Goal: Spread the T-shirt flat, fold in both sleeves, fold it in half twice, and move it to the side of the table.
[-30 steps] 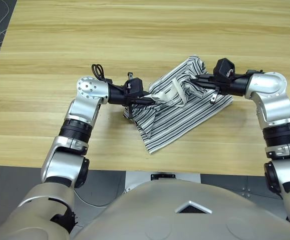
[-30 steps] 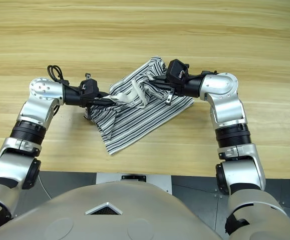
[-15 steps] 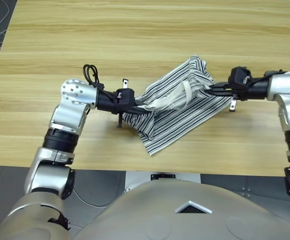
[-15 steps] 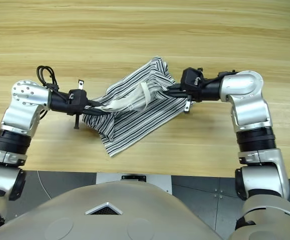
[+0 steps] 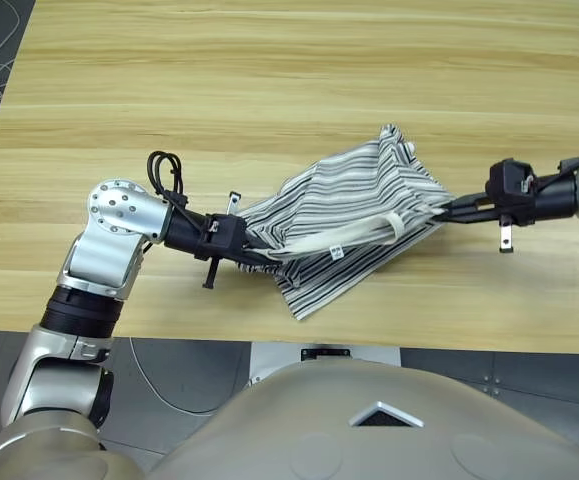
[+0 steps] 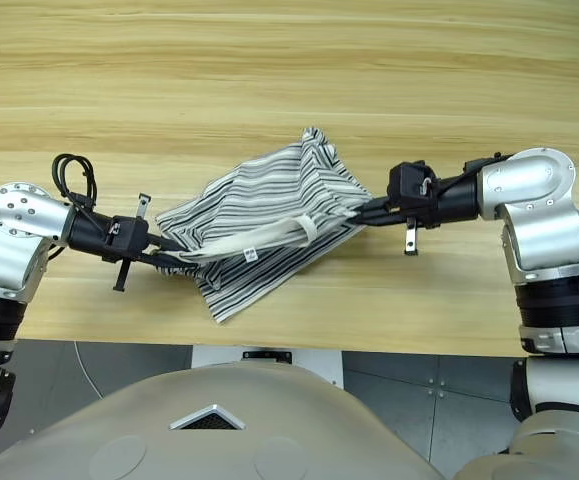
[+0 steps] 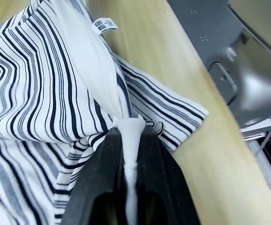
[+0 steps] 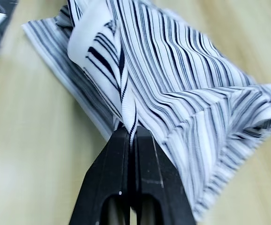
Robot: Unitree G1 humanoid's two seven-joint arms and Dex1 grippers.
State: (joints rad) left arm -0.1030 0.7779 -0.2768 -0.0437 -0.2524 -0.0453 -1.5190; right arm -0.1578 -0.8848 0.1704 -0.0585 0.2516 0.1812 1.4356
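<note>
Cloth corner of the T-shirt [image 5: 354, 215] nearest me lies by the front edge of the table [image 5: 269, 80]. My left gripper [image 5: 257, 256], at the shirt's 8 o'clock, is clamped on its white neckband [image 5: 364, 235]. My right gripper [image 5: 451, 210], at 3 o'clock, pinches a striped fold. The shirt's far corner points to 12 o'clock.

T-shirt [image 5: 354, 195]: black-and-white stripes, white neckband [image 5: 369, 233] with a small tag [image 5: 336, 252]. Crumpled, not flat, stretched sideways near the worktop's [image 5: 269, 80] front edge. Neckband is taut, in a long loop. Left end pinched in the left claw [image 5: 261, 258], striped cloth in the right claw [image 5: 447, 210]. Lower corner lies on the worktop; a bunched corner points to the far side.
</note>
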